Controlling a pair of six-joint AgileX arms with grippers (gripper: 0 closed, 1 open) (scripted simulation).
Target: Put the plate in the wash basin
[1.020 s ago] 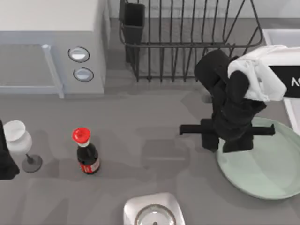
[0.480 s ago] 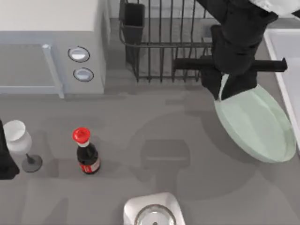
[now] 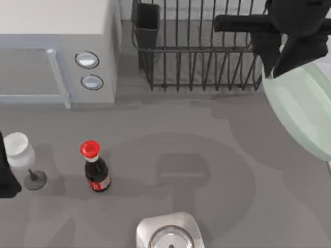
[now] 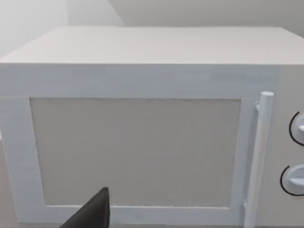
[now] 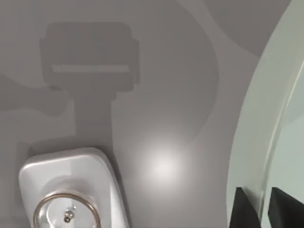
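Observation:
The pale mint-green plate hangs tilted above the table's right edge. My right gripper is shut on the plate's far rim, in front of the dish rack. In the right wrist view its two dark fingertips pinch the plate rim between them. The wash basin lies mostly hidden beneath the plate; a pale sliver of its rim shows at the right edge. My left gripper stays parked at the table's left edge.
A black wire dish rack stands at the back, a white microwave at the back left. On the left stand a cola bottle and a wine glass. A small steel square thing sits at the front centre.
My right gripper has lifted the plate off the table and carried it toward the back and the right, tilting it. The left arm has not moved.

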